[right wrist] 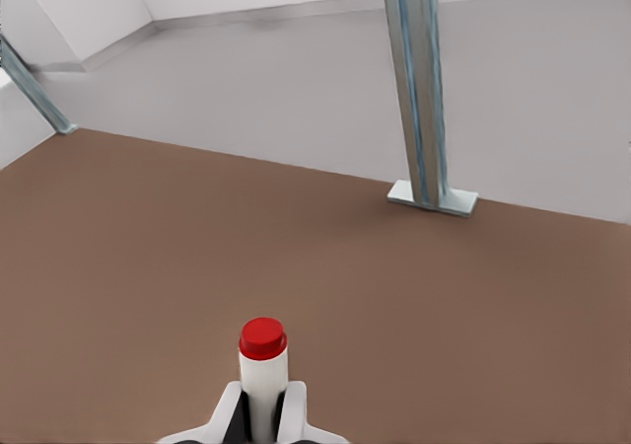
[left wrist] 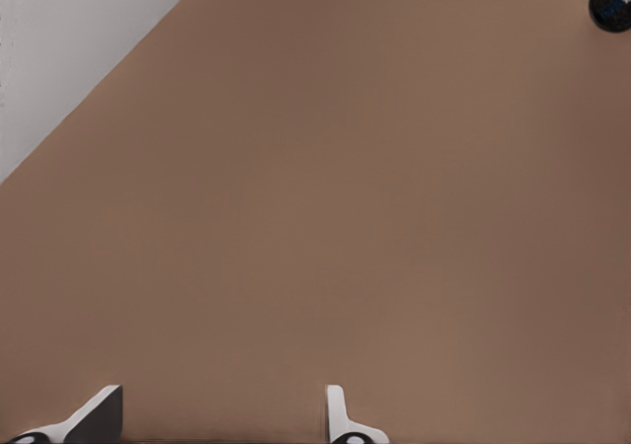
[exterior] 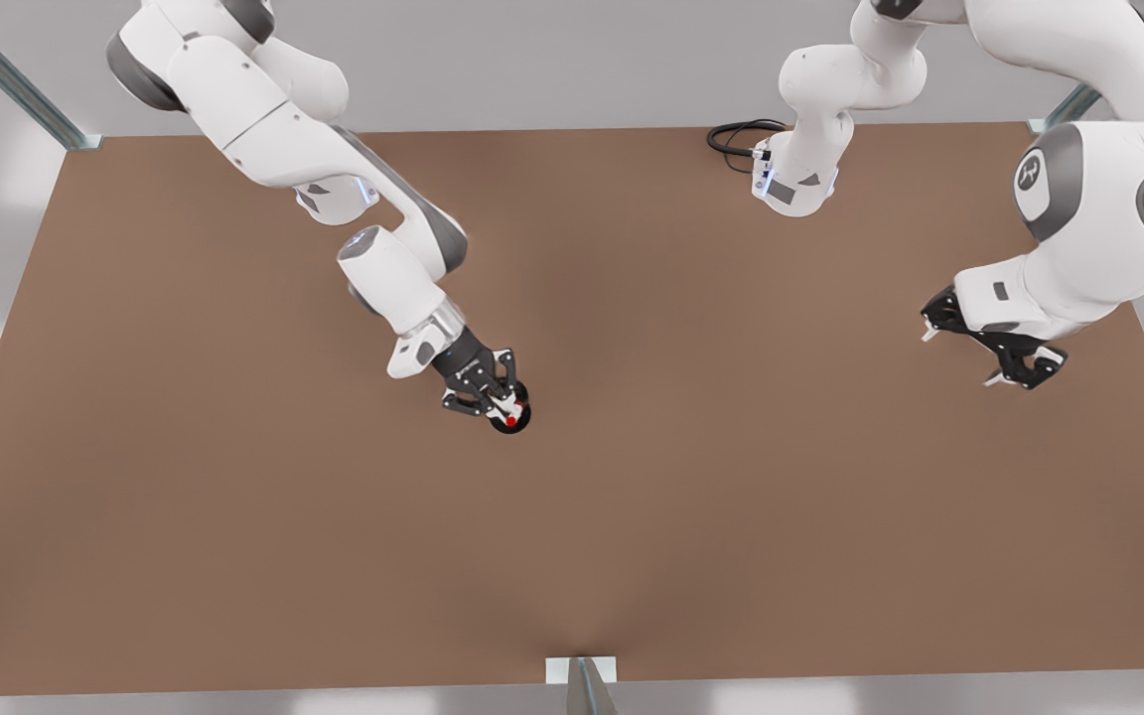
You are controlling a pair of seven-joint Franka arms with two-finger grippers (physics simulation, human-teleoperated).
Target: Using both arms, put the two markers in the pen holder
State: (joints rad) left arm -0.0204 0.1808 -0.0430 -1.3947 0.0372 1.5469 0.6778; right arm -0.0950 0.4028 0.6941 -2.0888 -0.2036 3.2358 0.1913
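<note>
Red-capped marker clamped between the right gripper's fingers, barrel running straight out along the gripper's reach, cap end foremost; seen in the front view poised directly over the pen holder, red tip just inside the black rim; long axis tilted well off vertical there, so the marker must still be turned upright before descent and release. Left gripper waiting well apart toward the front view's right, fingers spread and empty. Holder mostly hidden beneath the right gripper; dark round object with a blue glint cut off at the left wrist view's corner, possibly the holder with the blue marker inside, but hard to confirm.
</note>
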